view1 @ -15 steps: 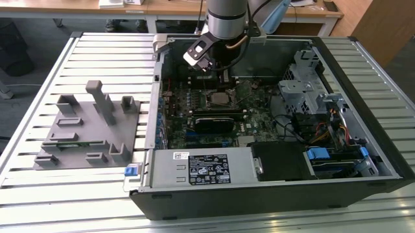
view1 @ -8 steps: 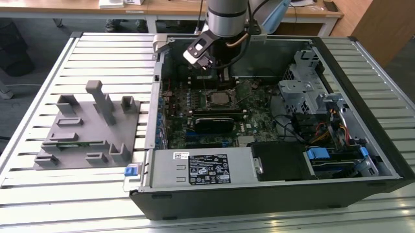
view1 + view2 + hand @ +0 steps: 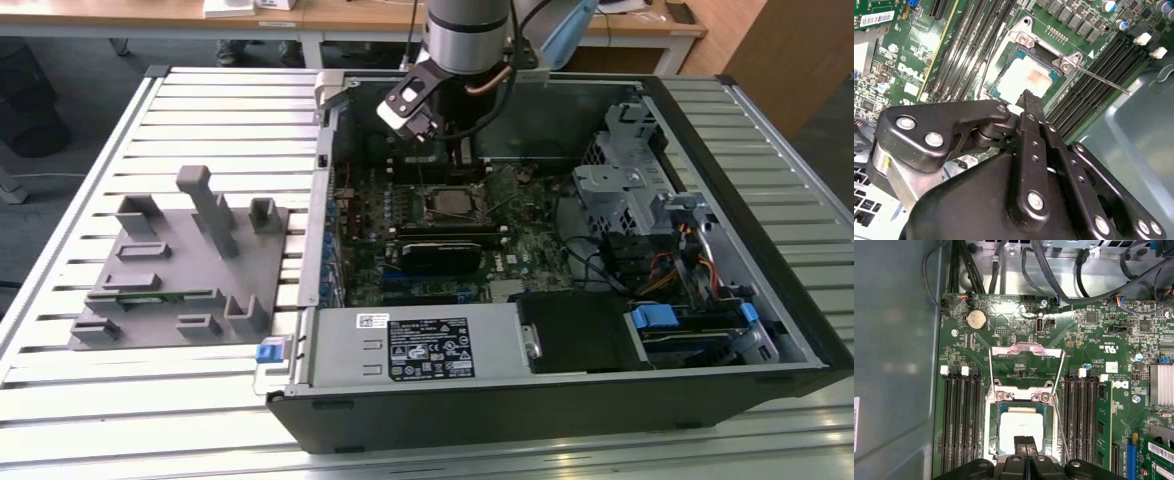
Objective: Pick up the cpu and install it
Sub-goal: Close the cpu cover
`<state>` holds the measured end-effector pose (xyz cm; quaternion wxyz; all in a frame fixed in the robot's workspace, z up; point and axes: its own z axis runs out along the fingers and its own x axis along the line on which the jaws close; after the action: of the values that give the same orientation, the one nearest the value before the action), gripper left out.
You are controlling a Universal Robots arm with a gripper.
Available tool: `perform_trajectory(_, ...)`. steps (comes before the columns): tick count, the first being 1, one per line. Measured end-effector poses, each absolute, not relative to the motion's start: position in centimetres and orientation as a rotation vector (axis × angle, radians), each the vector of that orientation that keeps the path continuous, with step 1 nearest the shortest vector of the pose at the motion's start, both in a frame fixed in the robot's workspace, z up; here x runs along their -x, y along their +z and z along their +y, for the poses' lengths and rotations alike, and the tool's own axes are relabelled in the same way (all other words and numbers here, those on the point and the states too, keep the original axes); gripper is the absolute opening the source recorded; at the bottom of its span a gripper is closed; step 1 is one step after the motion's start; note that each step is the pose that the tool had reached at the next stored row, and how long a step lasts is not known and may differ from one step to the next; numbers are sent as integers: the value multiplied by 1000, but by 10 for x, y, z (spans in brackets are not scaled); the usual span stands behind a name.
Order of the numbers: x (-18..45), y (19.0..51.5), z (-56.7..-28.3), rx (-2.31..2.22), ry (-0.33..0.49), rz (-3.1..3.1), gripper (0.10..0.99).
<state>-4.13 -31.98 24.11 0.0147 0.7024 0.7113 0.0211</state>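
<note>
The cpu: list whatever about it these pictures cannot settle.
- Contact: in both wrist views the gripper overlaps the cpu, so whether the two touch or a gap lies between them cannot be judged.
- Near edge of the cpu: covered by the gripper in the first wrist view.
- Seating in the socket: in the exterior view the cpu is too small to tell whether it lies flat.

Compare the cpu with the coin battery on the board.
The cpu is square; the coin battery is round. The cpu is the larger. The cpu lies in the open socket between the memory slots, close to the gripper; the coin battery sits near the board's edge, away from it. Both are flat, silvery and lie on the green board.
</note>
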Motion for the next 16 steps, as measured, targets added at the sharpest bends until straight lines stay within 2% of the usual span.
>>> perform_trajectory(16, 41, 249, -320, -2191, 76, 2218, 106)
